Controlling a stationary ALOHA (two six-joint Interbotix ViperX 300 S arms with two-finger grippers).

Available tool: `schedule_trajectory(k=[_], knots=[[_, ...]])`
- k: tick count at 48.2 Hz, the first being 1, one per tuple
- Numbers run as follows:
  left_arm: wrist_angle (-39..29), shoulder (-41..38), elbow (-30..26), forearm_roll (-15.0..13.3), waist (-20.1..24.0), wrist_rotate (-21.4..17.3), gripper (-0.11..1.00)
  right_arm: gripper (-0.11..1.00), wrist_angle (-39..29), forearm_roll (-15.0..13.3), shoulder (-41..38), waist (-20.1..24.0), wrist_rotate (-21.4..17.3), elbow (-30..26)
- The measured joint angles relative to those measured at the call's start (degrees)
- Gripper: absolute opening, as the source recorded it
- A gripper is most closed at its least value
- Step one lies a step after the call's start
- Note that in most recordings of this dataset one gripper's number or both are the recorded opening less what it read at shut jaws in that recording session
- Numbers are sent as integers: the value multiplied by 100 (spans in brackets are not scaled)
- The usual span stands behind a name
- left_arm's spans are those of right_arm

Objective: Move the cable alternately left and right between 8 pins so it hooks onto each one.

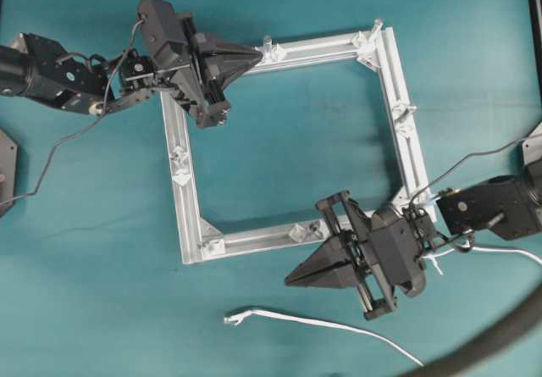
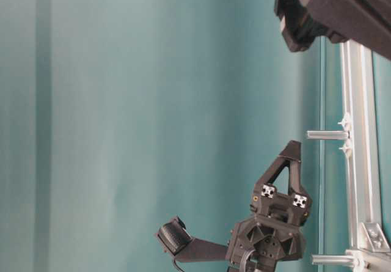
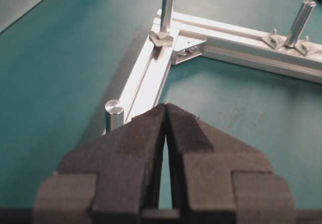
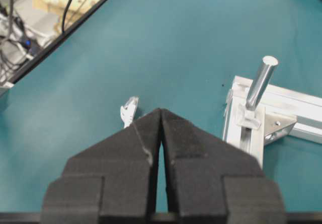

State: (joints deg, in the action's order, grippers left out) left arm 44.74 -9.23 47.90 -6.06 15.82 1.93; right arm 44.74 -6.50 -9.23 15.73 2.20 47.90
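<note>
The left gripper [image 3: 166, 108] is closed, its two dark foam pads pressed tip to tip with nothing between them. It hangs over the upper left corner of the square aluminium frame [image 1: 292, 51], touching neither rail nor peg. Just to the left of its tips, in the left wrist view, stands one of the pins [image 3: 113, 114]; two more rise farther ahead along the rails.

The right gripper [image 4: 160, 114] is likewise closed and empty (the pads meet only at their tips). It sits just outside the frame's lower edge, near the lower right corner, pointing toward the left of the overhead view.

The cable [image 1: 326, 324] lies loose on the teal table [image 1: 85, 250], below and near the right gripper in the overhead view, hooked on no pin. Its small plug end [image 4: 129, 109] shows just beyond the gripper's left fingertip in the right wrist view; whether they touch cannot be told there, though from overhead they look apart.

The cable's far end runs off the lower edge of the overhead view beside a thick dark hose [image 1: 500, 335]. The arms cover two frame corners, so not all eight pins can be counted. The table-level view cuts off the right gripper.
</note>
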Motion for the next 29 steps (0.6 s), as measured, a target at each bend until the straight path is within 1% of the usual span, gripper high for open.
schedule_trajectory(k=[1,3,6,10,18,23,29], knots=[[0,0,0,-9,0,9,-1,0,0,0,0,0,9,0],[-105,132,-9,70,26,-53,3,0,-18,0,9,18,-18,-35],[-255,422,-62,158,35,-211,0,0,-97,0,26,35,-18,-141],[-501,782,-149,185,26,-308,0,0,-387,0,44,88,-18,-272],[-1195,1354,-193,185,-141,-325,0,0,-1591,-9,88,281,-35,-703],[-1731,1687,-132,185,-325,-325,0,0,-2584,-9,97,404,-44,-1090],[-2294,2101,18,185,-510,-325,1,0,-3410,-9,88,439,-53,-1485]])
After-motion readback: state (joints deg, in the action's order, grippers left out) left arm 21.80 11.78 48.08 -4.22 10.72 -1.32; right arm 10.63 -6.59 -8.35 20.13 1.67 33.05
